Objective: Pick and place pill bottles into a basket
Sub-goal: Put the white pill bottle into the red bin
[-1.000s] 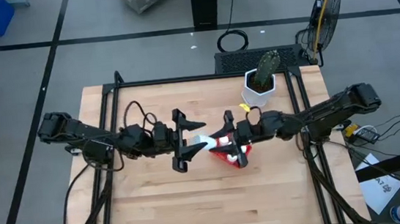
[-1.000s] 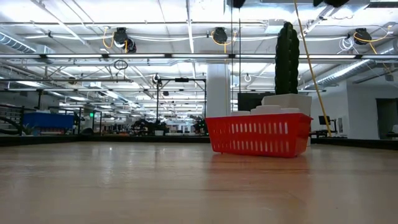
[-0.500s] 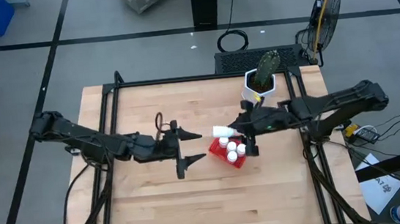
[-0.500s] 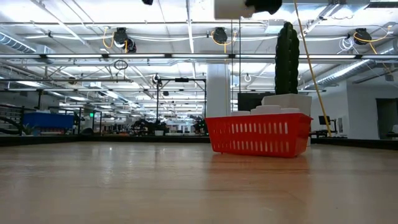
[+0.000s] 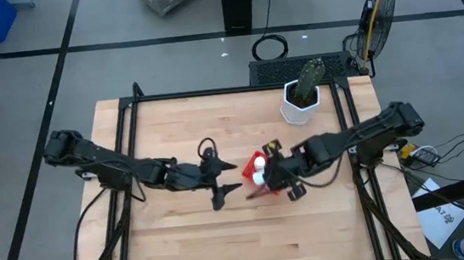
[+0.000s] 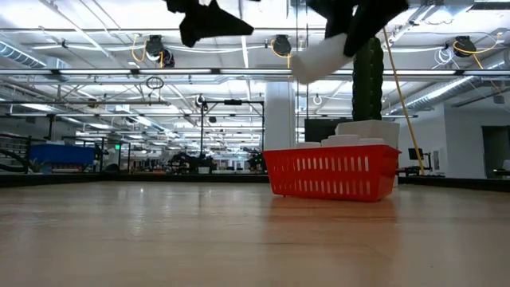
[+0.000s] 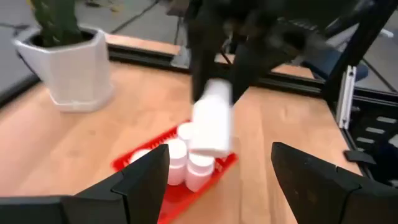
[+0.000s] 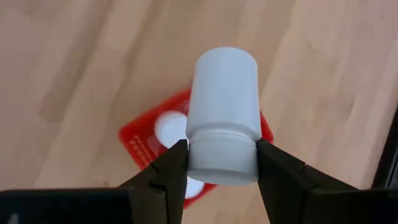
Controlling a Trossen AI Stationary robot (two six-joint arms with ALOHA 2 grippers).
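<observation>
High view: the red basket (image 5: pixel 269 184) sits on the counter (image 5: pixel 183 237), in front of the white pot (image 5: pixel 299 106) that holds a green plant (image 5: pixel 310 75). Most of the basket is hidden under the right arm here. The left wrist view shows at least three white bottles (image 7: pixel 177 152) standing inside the basket (image 7: pixel 168 205), caps up. The right wrist view shows white caps (image 8: pixel 169 127) in the basket (image 8: pixel 140 146) below.

The right tool (image 5: pixel 272 177) hangs over the basket, clamped on a bottle (image 8: pixel 222 115); its fingers (image 8: pixel 168 171) press both sides at the cap end. In the low view that bottle (image 6: pixel 319 57) is tilted, well above the basket (image 6: pixel 331 171), touching nothing else.

The left tool (image 5: pixel 225 186) is just beside the basket on the side away from the right arm, its fingers (image 7: pixel 146 177) spread wide and holding nothing.
</observation>
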